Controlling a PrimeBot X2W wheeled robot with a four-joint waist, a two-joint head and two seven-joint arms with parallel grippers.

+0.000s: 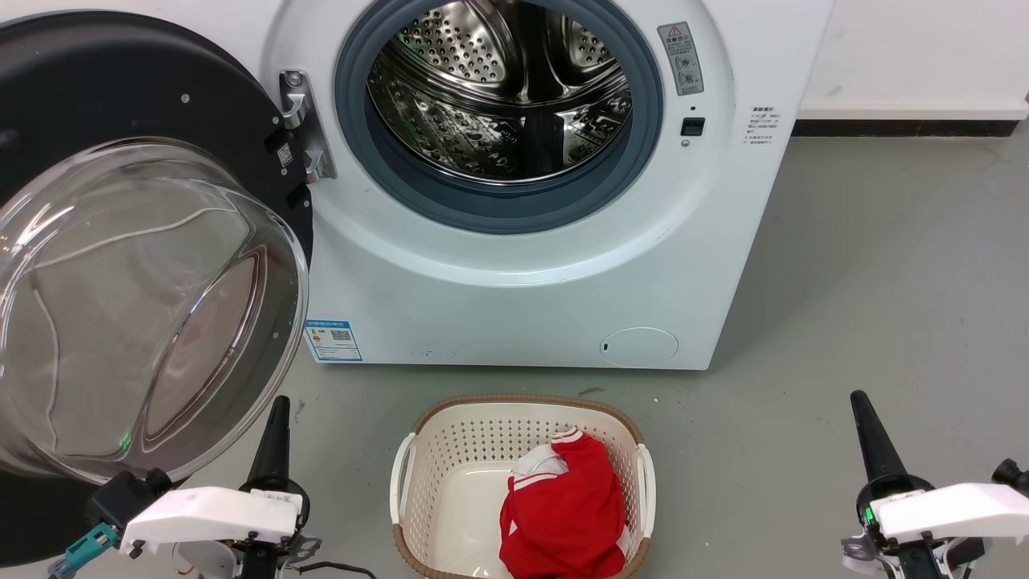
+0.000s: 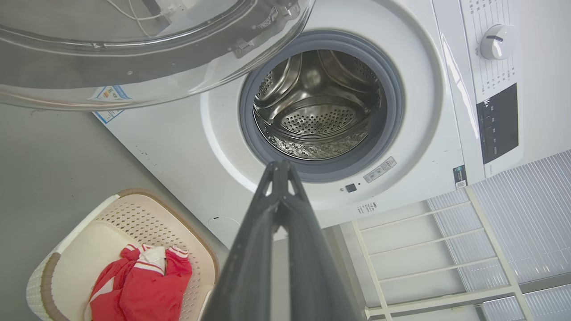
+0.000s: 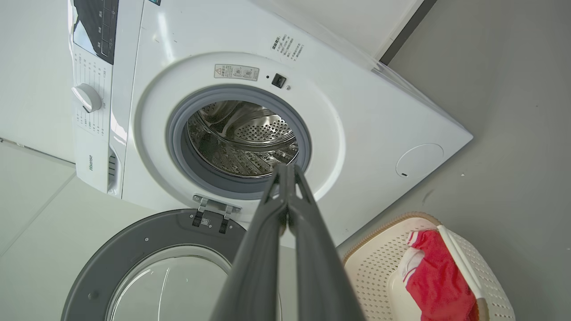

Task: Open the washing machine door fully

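Note:
The washing machine (image 1: 522, 281) is a white front-loader with a grey gasket and steel drum (image 1: 498, 88) exposed. Its door (image 1: 145, 265), a black ring around a bulging clear glass bowl, is swung wide to the left on its metal hinge (image 1: 304, 125). My left gripper (image 1: 277, 414) is shut, low at the left, just below and right of the glass bowl, touching nothing. My right gripper (image 1: 862, 406) is shut and empty at the lower right. In the wrist views the door (image 2: 134, 49) (image 3: 151, 267) hangs open, with each shut gripper (image 2: 279, 166) (image 3: 285, 168) pointing toward the drum.
A cream laundry basket (image 1: 426, 450) with a red and white garment (image 1: 563, 507) stands on the grey floor in front of the machine, between my arms. A white wall and dark skirting (image 1: 908, 127) run behind at the right. A white rack (image 2: 424, 249) shows beside the machine.

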